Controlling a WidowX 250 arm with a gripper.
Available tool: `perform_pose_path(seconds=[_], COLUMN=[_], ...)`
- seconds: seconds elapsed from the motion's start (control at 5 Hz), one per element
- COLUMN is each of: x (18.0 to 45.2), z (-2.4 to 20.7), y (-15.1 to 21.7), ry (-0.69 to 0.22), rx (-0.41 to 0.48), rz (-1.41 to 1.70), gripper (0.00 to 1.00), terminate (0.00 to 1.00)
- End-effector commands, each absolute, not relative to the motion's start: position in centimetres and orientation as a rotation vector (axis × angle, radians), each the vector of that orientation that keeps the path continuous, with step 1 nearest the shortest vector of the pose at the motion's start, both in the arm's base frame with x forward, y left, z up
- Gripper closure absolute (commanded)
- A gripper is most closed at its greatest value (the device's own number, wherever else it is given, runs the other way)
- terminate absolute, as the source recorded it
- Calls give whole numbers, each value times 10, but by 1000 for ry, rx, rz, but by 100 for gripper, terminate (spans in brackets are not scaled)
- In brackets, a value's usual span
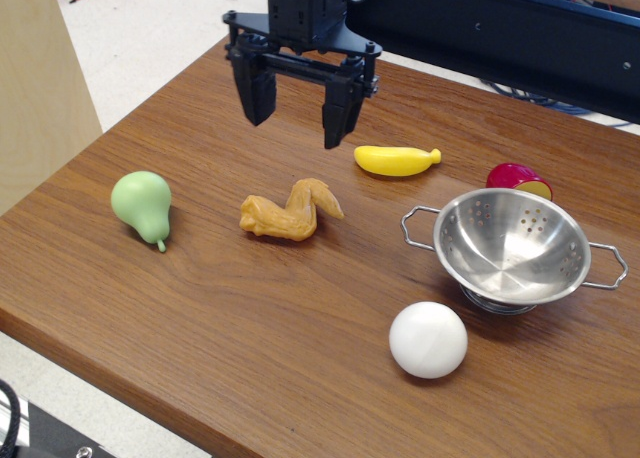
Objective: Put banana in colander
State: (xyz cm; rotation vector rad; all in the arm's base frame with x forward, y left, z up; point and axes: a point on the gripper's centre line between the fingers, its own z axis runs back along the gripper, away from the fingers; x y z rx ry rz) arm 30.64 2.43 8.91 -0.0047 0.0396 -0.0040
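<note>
The yellow toy banana point(396, 160) lies on the wooden table point(250, 308) toward the back, stem tip pointing right. The shiny steel colander point(511, 246) stands upright and empty at the right, in front of and to the right of the banana. My black gripper point(297, 130) hangs open and empty above the table at the back, to the left of the banana and apart from it, its two fingers pointing down.
An orange-brown toy chicken wing point(289, 211) lies in front of the gripper. A light-green toy pear point(141, 205) lies at the left. A white ball point(428, 340) sits in front of the colander. A red object point(518, 178) lies behind the colander. A light wooden panel point(40, 78) stands at the left.
</note>
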Motion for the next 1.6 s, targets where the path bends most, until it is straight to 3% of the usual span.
perform_pose_path(seconds=[0.0,0.6,1.4], x=[338,371,391], z=[96,72,29], y=[24,-8,-29], ry=[-189,-58,-87], rx=[30,15,117], rz=[-297,-581,-543], gripper=[0,0,0], terminate=[0,0,0])
